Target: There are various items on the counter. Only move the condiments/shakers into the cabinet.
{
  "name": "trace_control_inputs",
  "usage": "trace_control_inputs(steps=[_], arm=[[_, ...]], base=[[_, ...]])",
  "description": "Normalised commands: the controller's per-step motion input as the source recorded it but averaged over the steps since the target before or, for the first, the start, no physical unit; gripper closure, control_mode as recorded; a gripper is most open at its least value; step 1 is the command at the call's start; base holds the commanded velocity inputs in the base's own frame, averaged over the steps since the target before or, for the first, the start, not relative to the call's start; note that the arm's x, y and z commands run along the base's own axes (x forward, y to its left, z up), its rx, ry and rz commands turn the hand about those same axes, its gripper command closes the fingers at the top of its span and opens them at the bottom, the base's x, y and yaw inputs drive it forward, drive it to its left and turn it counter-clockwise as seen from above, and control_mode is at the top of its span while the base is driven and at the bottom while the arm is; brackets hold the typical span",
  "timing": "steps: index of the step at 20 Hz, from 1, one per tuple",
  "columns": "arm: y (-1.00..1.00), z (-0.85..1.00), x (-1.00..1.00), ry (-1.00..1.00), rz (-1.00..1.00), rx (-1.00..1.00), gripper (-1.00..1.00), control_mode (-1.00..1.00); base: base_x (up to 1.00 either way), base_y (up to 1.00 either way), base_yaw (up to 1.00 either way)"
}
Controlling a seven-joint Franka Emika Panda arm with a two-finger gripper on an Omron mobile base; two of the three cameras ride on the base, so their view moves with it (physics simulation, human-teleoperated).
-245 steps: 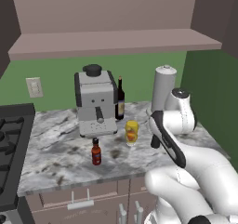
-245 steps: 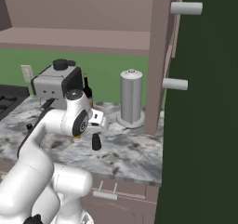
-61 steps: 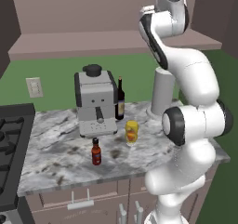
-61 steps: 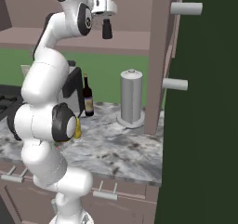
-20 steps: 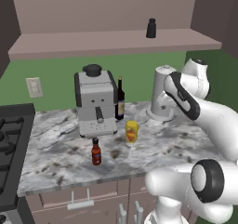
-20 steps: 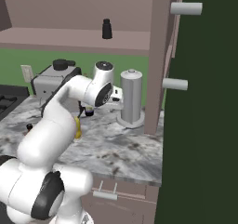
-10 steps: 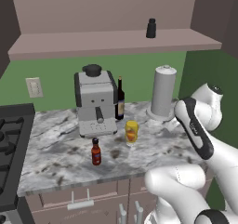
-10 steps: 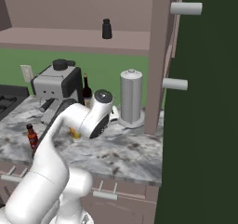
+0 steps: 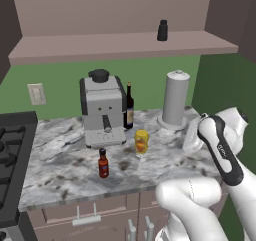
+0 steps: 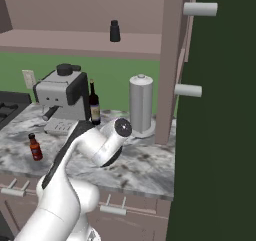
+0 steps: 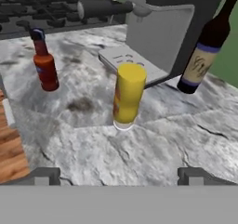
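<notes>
With the jaws spread wide and empty, the gripper (image 11: pixel 118 174) hangs low over the tabletop (image 11: pixel 153 148), the yellow bottle (image 11: pixel 128 96) upright dead ahead. Beside that bottle stands the red bottle (image 9: pixel 103 163), apart from it; the coffee machine (image 9: pixel 102 108) and wine bottle (image 9: pixel 129 106) rise just behind. Up on the cabinet (image 9: pixel 125 46) shelf, the black shaker (image 9: pixel 162 30) stands upright.

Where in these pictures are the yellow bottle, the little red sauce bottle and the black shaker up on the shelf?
Yellow cylindrical bottle (image 11: pixel 128 95): hand view, middle of its body.
Red sauce bottle with black cap (image 9: pixel 103 165): left base view, its red body.
Black tapered shaker (image 10: pixel 115 31): right base view, middle of its body, on the cabinet shelf.
</notes>
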Motion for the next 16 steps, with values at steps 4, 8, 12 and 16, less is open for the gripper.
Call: trace_control_inputs(steps=[4,8,12,16], arm=[[0.18,0.00,0.00,-0.16,0.32,0.07,-1.00,-1.00],[0.20,0.00,0.00,-0.12,0.24,0.05,-1.00,-1.00],[0.10,0.00,0.00,-0.05,0.10,0.10,-1.00,-1.00],[0.15,0.00,0.00,0.00,0.05,0.12,-1.00,-1.00]], base=[[0.00,0.00,0.00],[0.00,0.00,0.00],[0.00,0.00,0.00],[0.00,0.00,0.00]])
